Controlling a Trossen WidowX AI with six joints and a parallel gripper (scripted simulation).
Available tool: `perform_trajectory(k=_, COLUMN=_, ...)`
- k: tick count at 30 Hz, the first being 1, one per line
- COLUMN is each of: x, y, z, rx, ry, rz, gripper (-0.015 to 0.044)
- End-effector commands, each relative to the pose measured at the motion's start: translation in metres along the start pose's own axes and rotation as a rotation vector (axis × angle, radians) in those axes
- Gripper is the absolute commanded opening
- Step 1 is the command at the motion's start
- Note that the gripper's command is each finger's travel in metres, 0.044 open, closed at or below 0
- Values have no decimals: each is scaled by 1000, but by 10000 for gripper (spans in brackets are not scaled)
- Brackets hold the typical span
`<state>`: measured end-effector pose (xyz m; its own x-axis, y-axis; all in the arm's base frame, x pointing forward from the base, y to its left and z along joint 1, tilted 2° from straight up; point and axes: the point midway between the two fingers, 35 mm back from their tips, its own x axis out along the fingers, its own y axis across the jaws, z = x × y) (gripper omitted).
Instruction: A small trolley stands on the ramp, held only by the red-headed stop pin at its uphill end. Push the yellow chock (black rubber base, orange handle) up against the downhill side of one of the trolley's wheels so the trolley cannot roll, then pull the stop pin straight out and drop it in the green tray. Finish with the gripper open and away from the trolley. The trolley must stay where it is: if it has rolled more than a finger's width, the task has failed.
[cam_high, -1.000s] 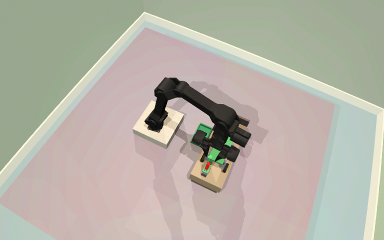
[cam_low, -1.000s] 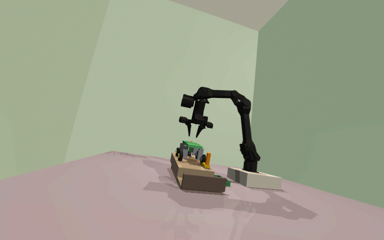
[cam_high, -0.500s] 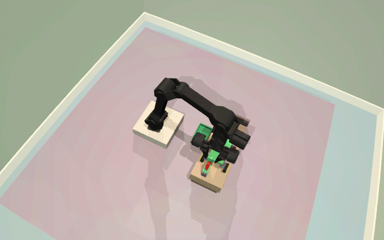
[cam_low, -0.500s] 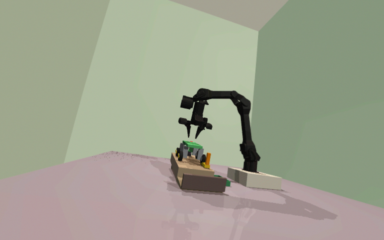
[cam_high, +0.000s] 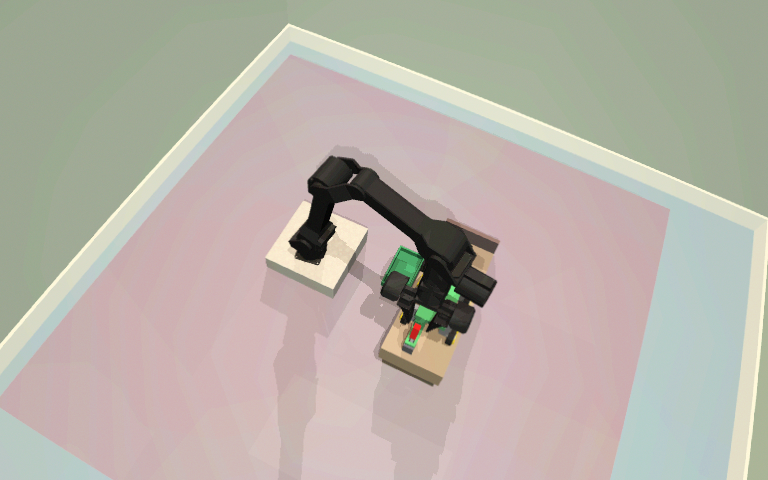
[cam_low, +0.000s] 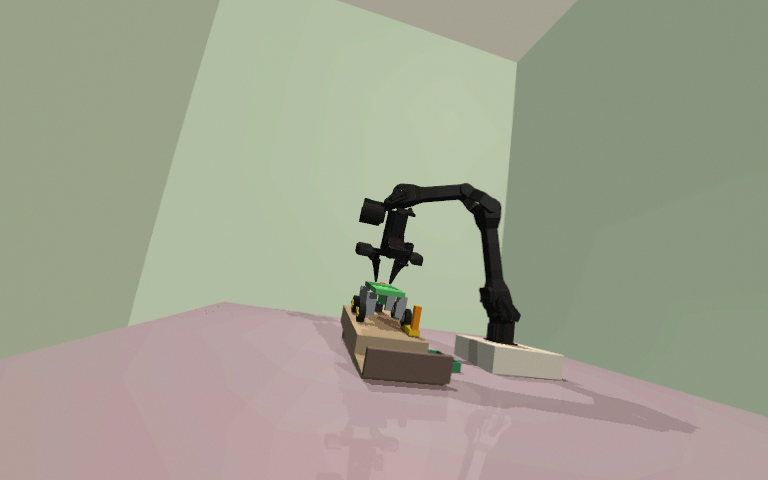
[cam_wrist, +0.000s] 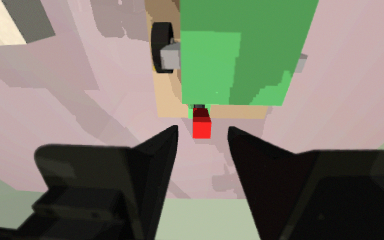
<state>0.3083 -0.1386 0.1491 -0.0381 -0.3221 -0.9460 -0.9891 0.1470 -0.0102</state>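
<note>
The step in hand looks like the pin pull — the pincer (cam_wrist: 202, 134) hangs above the trolley (cam_wrist: 240, 50), about half open with nothing between its fingers, and the wrist view shows the red head of the stop pin (cam_wrist: 202, 125) sitting in the gap between the 2 fingertips but still below them. The trolley sits on the ramp (cam_low: 376, 333), its green deck just under the fingertips in the exterior view. The chock (cam_low: 415, 321), orange handle upright, stands by a wheel on the side of the ramp nearest the arm's base; whether its base actually touches the wheel I cannot tell. The tray (cam_high: 403, 264) lies just beside the ramp, partly hidden under the arm. The next move, I judge, calls for a straight descent until the fingers flank the pin's head, a firm close, then a pull along the pin's own axis — any sideways drag could nudge the trolley.
</note>
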Motion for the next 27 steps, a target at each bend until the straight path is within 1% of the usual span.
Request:
perform_trajectory(k=1, x=3, y=1, z=0, rx=-5, ry=3, rz=3, gripper=190)
perform_trajectory(k=27, x=39, y=1, z=0, rx=-5, ry=4, rz=3, gripper=190)
